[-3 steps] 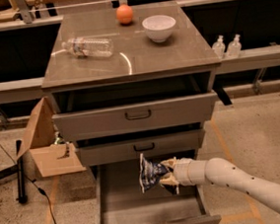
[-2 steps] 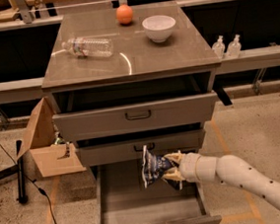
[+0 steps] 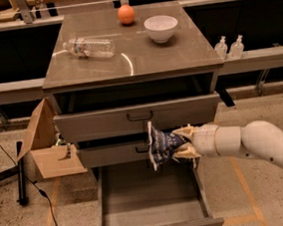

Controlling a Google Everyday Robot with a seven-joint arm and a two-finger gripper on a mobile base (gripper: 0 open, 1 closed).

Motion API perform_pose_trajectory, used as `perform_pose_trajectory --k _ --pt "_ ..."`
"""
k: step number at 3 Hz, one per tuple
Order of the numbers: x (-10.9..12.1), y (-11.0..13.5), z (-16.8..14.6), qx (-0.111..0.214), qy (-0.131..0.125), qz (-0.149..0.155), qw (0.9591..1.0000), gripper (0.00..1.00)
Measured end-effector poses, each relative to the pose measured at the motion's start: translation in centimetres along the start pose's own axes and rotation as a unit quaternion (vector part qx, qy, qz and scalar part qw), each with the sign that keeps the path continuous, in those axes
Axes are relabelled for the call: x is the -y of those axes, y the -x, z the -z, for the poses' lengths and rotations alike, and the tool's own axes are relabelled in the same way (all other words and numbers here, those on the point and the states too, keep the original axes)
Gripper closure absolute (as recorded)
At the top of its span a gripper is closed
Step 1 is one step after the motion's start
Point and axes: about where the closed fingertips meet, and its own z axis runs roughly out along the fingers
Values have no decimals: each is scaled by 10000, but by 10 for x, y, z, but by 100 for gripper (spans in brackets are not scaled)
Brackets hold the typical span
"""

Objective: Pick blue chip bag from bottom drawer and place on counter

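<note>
I count three grey drawers in the cabinet. The bottom drawer (image 3: 148,197) stands pulled out toward me, its flat floor bare, and the top drawer (image 3: 102,123) and middle drawer (image 3: 110,154) sit above it.

There is one blue chip bag (image 3: 160,145). It hangs in the air above the open bottom drawer, just in front of the middle drawer's face, standing roughly upright. My gripper (image 3: 181,142) comes in from the right on the white arm (image 3: 254,144). Its two fingers are closed onto the bag's right edge, one above and one below.

On the counter (image 3: 146,59) I see three things:
- one clear water bottle (image 3: 89,47), lying on its side at the left
- one orange ball (image 3: 126,14), at the far edge
- one white bowl (image 3: 161,28), to the right of the ball

They leave the near part of the top bare.

On the ledge to the right of the cabinet stand two small pump bottles (image 3: 228,47), side by side. On the floor at the left sits one open cardboard box (image 3: 45,146), close against the cabinet. A black pole (image 3: 20,172) and a cable lie farther left. The bag covers part of the middle drawer's handle.
</note>
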Motion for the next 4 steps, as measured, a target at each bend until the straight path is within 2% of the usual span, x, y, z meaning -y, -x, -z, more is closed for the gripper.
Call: perform_pose_trajectory --k 1,2,3,4 --pt "26 46 35 94 203 149 9996 100" --pt "26 46 34 95 199 149 9996 100" --pt "29 50 35 275 121 38 9995 100" --pt "56 70 75 455 -239 63 9987 100"
